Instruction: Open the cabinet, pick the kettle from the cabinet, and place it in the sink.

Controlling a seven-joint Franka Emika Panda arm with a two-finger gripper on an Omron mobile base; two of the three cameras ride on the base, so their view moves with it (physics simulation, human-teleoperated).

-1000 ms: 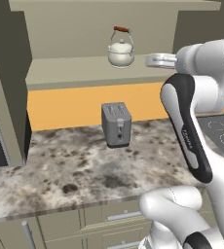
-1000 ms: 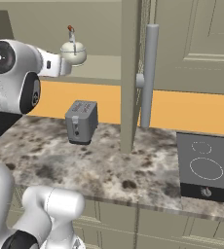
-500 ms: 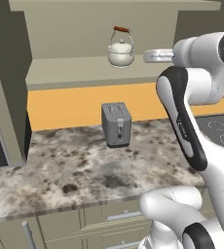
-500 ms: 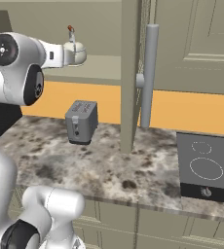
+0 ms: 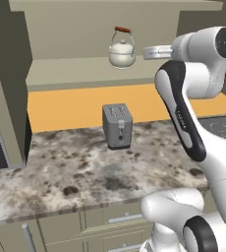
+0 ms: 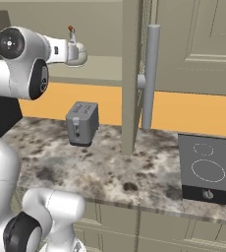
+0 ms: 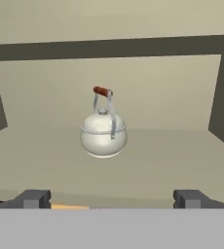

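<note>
Speckled granite counter (image 5: pixel 75 172) with a grey toaster (image 5: pixel 118 125) at mid-frame; above it the cabinet (image 6: pixel 193 47) stands open, its door edge and bar handle right of centre in the right base view. The kettle (image 7: pixel 103 131) sits upright on the shelf, centre of the hand view. Over the last second the arm has swung its gripper (image 7: pixel 111 198) closer, jaws spread wide and empty: the reach is under way, grasp not yet made.

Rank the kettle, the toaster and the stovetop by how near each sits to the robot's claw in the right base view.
From the gripper:
1. Kettle, on the cabinet shelf right at the open fingers.
2. Toaster, below on the counter.
3. Stovetop, far right.
</note>
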